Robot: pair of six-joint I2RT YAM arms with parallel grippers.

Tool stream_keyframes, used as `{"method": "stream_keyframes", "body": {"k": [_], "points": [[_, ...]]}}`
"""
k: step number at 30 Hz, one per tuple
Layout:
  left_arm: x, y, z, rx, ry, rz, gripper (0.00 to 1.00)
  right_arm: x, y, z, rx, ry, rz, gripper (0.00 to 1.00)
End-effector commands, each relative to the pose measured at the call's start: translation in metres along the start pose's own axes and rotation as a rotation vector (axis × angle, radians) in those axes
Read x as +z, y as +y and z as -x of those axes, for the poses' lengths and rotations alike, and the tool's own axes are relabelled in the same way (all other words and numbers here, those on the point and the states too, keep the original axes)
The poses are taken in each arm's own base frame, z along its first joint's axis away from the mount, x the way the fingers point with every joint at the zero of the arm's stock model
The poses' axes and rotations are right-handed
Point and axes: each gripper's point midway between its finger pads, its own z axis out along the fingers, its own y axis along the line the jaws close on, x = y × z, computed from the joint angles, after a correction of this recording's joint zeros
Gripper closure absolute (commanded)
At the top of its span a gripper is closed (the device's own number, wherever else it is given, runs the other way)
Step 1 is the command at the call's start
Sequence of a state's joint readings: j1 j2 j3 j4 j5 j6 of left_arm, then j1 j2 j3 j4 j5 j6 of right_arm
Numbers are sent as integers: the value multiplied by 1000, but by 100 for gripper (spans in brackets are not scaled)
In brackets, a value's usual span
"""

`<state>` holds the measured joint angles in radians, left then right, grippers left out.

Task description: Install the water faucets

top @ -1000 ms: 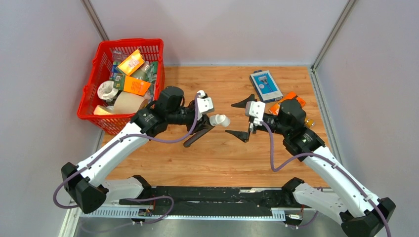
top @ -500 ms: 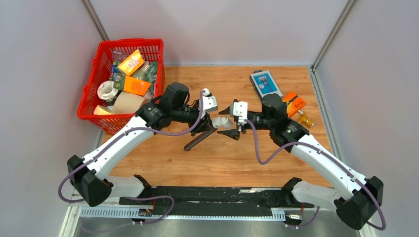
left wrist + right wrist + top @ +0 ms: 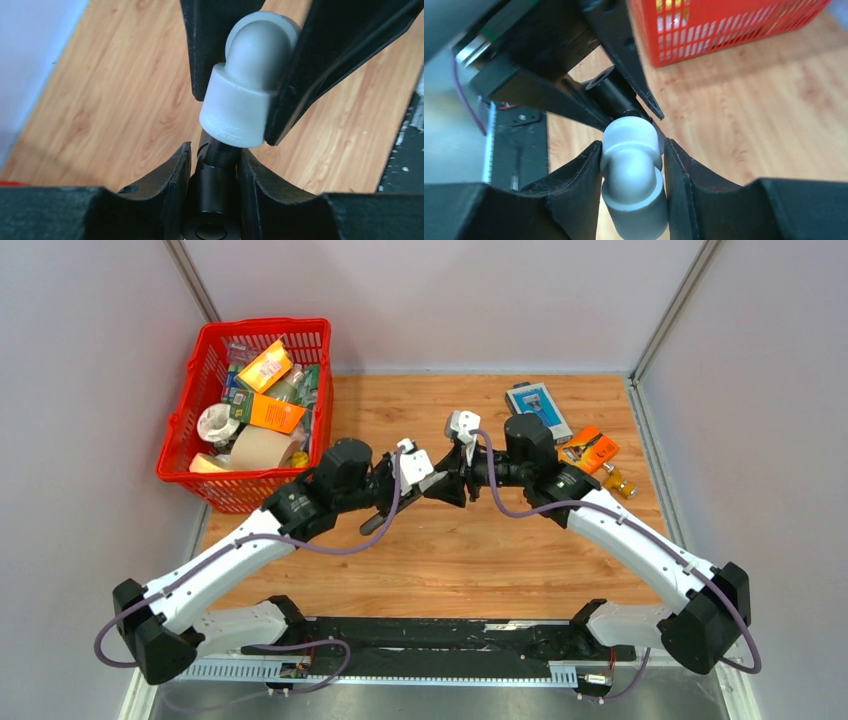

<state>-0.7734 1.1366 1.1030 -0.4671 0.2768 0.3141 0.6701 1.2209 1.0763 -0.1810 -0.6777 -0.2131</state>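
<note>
You had your left gripper [image 3: 212,172] partly closed around the dark faucet rod [image 3: 212,207], fingers tight on both sides. Your right gripper [image 3: 632,150] pinched the white elbow fitting [image 3: 245,95], whose collar sat over the rod's tip. Both parts met in the air, just right of the red basket [image 3: 275,324].
</note>
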Motion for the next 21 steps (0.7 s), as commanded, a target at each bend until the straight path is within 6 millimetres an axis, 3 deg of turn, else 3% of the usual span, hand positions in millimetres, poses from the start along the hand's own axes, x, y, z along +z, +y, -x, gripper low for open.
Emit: {"method": "stream_keyframes", "body": {"k": [1,2,3,4,5,6,12,13,15,20,21], "points": [[-35,42,66,77,-309,397,100,5,-39,22,455,-71,-240,100],[-39,39,81,97,-382,420,100,8,-42,19,528,-70,-257,100],[-46,44,74,91,-386,481,100,10,-43,16,600,-70,-264,100],[-53,47,82,103,-432,541,100,13,-43,13,653,-65,-262,100],[-54,45,75,114,-431,557,100,15,-43,10,683,-59,-263,100],[-60,46,80,138,-453,599,100,17,-44,8,704,-55,-267,100],[-48,48,62,149,-352,601,100,14,-44,14,615,-61,-251,100],[-45,52,57,137,-327,601,100,10,-44,18,574,-69,-253,96],[-38,57,46,89,-274,570,100,-1,-52,21,537,-88,-304,67],[-23,63,22,-37,-184,493,100,-59,-86,19,421,-151,-576,36],[-22,66,16,-59,-163,494,100,-76,-93,20,391,-169,-656,25]]}}
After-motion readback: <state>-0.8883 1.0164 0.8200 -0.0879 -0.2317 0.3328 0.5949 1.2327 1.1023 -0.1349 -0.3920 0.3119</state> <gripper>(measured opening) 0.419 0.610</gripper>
